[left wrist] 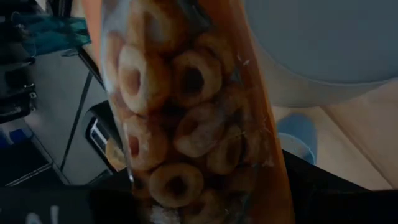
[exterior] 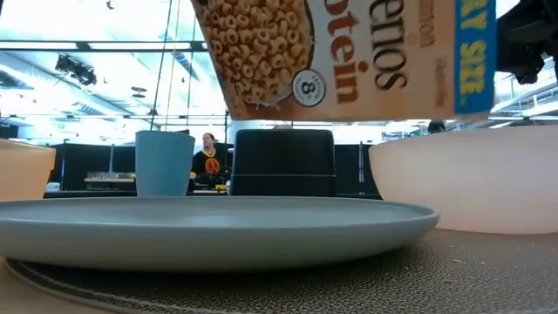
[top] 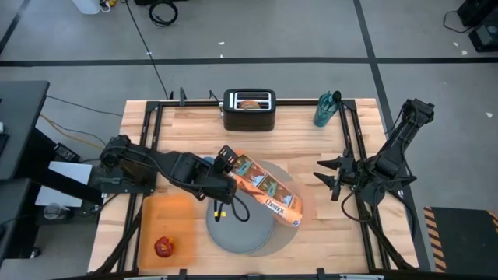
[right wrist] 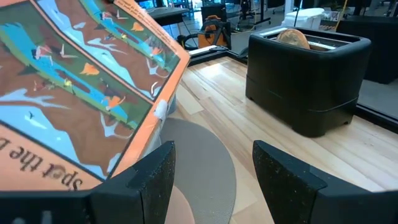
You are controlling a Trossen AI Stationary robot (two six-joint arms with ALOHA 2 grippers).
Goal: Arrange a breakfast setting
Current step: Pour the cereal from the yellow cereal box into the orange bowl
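My left gripper (top: pixel 228 163) is shut on an orange cereal box (top: pixel 264 190), which hangs over the round grey mat (top: pixel 284 175) and the blue-grey plate (top: pixel 237 229). In the low view the box (exterior: pixel 349 57) is above the plate (exterior: pixel 209 222), next to the pink bowl (exterior: pixel 471 179). A small blue cup (exterior: pixel 164 163) stands behind the plate. A bagel (top: pixel 249 103) sticks out of the black toaster (top: pixel 249 110). The red apple (top: pixel 163 247) lies on the orange board (top: pixel 167 218). My right gripper (top: pixel 331 177) waits open at the mat's right side. My left gripper holds the cereal box by its far-left end (top: pixel 233 165), coming from the table's left and slanting down. The wrist view looks along a narrow side of the box (left wrist: pixel 186 124), and the fingers themselves show dark along the bottom edge there. The box is lifted clear and tilted, its length running toward the near right.
A teal bottle (top: pixel 327 109) stands at the far right of the table. The toaster (right wrist: pixel 311 81) with the bagel (right wrist: pixel 292 37) lies ahead of my right gripper (right wrist: pixel 214 180). Black frame rails run along both sides of the wooden table (top: pixel 311 148).
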